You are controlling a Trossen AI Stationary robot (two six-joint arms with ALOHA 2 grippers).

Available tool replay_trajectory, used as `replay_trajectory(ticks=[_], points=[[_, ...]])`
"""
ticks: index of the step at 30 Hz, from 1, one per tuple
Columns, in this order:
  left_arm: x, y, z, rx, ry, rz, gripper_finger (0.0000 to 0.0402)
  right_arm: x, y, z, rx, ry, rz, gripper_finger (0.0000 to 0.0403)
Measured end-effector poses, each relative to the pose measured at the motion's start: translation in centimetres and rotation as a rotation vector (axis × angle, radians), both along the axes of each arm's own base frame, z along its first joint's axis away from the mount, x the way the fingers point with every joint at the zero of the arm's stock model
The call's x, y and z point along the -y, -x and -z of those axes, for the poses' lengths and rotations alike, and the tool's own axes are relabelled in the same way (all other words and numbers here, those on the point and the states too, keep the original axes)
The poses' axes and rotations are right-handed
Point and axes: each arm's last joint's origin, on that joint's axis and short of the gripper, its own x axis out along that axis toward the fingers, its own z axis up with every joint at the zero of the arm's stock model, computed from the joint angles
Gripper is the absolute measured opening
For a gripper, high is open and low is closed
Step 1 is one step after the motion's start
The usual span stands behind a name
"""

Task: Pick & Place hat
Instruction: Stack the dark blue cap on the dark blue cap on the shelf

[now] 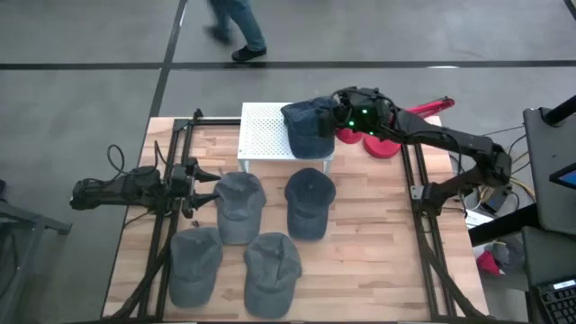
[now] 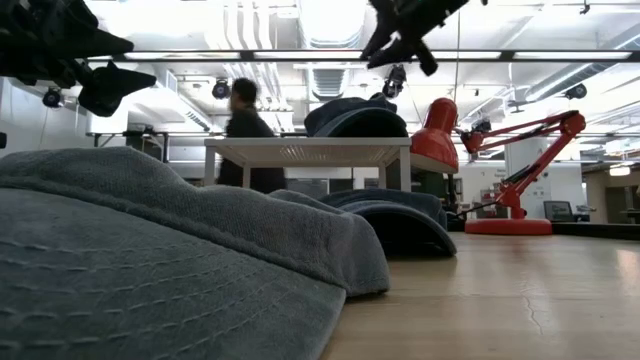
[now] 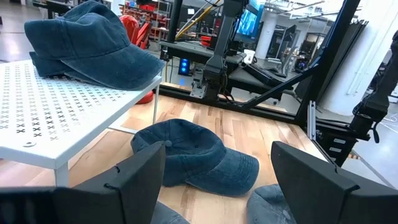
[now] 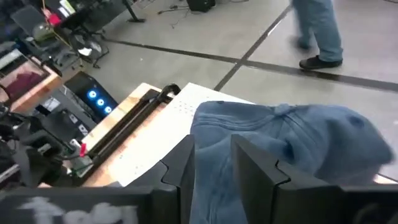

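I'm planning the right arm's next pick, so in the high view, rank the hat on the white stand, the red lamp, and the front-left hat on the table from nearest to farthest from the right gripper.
1. Hat on stand, directly under the right gripper.
2. Red lamp, just beside it, at the table's right edge.
3. Front-left hat, far across the table.

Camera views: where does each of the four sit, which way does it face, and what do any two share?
High: overhead, straight down on the table; both arms show.
Low: table height, level across hats toward the white stand; the grippers hang in from above.
Left wrist: past the open left gripper toward the stand and the hat on the stand.
Right wrist: over the right gripper, down on that hat.
Shared: that hat shows in all four.
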Motion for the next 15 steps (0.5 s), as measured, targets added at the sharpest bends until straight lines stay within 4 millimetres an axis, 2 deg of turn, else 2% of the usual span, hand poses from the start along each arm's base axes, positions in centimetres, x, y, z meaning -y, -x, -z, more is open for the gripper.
replay_trajectory(ticks=[7,15], points=[[0.0,0.0,0.0,0.001,0.011,-0.001,0.0296,1.7,-1.0,1.1,-0.104,0.016,0.031,0.0082],[0.0,0.0,0.0,0.001,0.012,-0.001,0.0296,2.1,-0.7,2.0,-0.31,-0.019,0.065,0.0081]])
